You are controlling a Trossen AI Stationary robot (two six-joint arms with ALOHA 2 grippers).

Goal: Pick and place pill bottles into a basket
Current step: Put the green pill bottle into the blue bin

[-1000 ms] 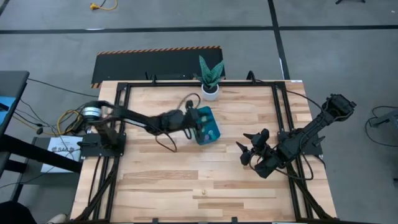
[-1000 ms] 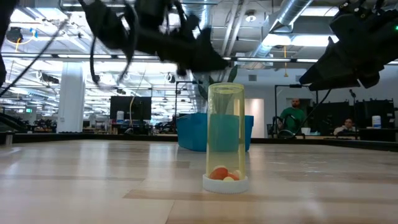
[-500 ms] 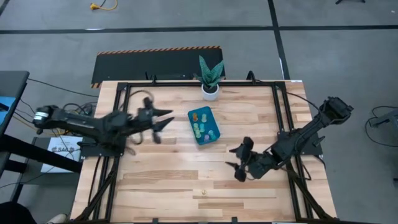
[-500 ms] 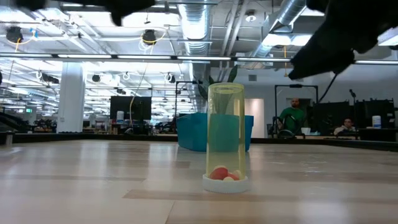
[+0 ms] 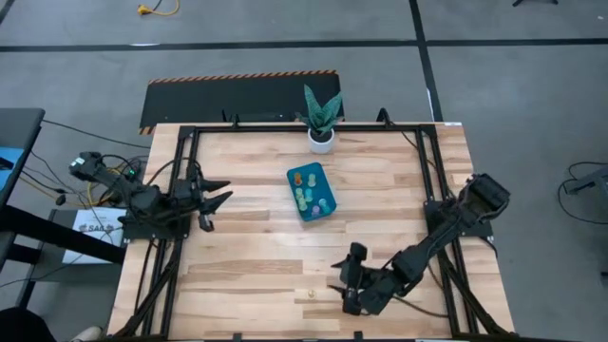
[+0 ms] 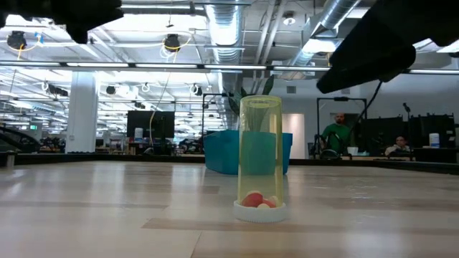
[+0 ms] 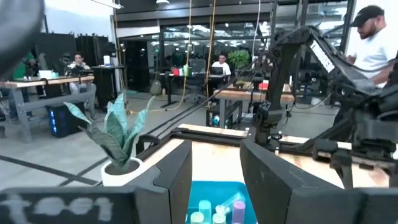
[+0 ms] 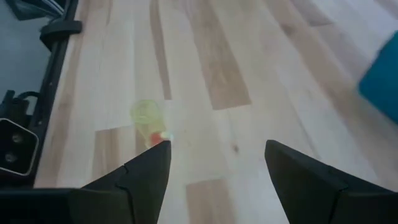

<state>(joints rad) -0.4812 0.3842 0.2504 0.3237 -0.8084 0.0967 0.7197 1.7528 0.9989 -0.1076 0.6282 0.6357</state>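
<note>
Right hand (image 5: 346,281) low over counter (image 5: 247,256), fingers spread wide, empty, near yellow pill bottle (image 5: 308,295). Left hand (image 5: 211,198) open at counter edge. Basket (image 5: 312,191) holds bottles.

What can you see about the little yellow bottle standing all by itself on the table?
The yellow bottle is a see-through, plastic-looking tube standing upside down on its white cap. A few small orange and pale pills lie at the bottom, by the cap. It stands alone on the wooden table near the front edge, well away from the teal basket. Nothing touches it; the right claw is open and close by.
</note>
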